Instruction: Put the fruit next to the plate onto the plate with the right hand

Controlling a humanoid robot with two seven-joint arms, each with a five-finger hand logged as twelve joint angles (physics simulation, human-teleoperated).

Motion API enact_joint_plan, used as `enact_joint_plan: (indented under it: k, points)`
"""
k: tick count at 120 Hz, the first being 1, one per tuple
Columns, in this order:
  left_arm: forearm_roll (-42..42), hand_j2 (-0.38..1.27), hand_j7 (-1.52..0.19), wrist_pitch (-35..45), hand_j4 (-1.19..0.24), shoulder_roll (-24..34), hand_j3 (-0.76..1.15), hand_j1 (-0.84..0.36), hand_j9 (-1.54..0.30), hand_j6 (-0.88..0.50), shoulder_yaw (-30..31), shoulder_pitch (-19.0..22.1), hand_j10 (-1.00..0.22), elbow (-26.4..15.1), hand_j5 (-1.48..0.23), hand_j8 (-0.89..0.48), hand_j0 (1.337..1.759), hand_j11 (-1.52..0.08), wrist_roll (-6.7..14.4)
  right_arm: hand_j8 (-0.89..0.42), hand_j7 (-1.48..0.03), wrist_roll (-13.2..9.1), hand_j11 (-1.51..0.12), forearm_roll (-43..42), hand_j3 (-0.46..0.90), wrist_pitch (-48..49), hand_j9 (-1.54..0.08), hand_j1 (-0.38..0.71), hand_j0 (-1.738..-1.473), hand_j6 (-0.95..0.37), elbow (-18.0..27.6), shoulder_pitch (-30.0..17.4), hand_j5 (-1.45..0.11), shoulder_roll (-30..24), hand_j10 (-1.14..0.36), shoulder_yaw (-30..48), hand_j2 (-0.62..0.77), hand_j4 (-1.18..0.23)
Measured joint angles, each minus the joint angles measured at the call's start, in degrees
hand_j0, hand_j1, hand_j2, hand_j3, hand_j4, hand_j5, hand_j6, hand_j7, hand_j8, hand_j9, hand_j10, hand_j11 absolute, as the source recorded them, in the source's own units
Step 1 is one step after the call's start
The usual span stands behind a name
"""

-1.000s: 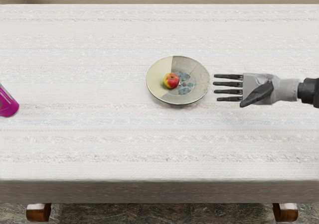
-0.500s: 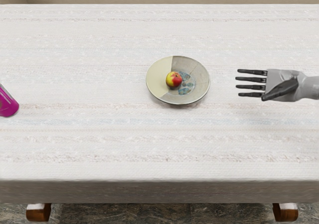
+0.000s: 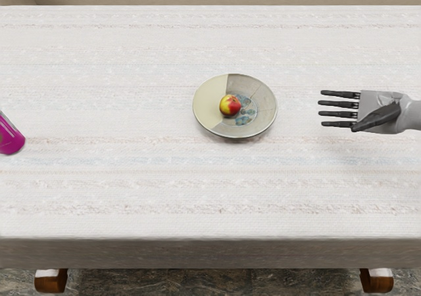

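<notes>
Since the apple [image 3: 229,104] sits on the plate [image 3: 204,109], I judge placement done. Right hand [image 3: 366,110] well right of plate, splayed, empty. Next: park it.

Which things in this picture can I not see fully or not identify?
- Magenta glossy object, head view: cut off by the left edge; its kind is unclear.
- Blue pattern on the round beige plate: too small, partly behind the red-yellow apple.
- Open grey right hand: arm cut off by the right edge.
</notes>
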Motion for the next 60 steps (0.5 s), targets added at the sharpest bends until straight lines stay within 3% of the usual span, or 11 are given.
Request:
enact_joint_plan:
  k: [60]
  points:
    - [0.0,0.0,0.0,0.0,0.0,0.0,0.0,0.35,0.0,0.0,0.0,0.0,0.0,0.0,0.0,0.0,1.658,0.0,0.0,0.0,0.0,0.0,0.0,0.0,0.0,0.0,0.0,-0.35,-1.658,0.0,0.0,0.0,0.0,0.0,0.0,0.0,0.0,0.0]
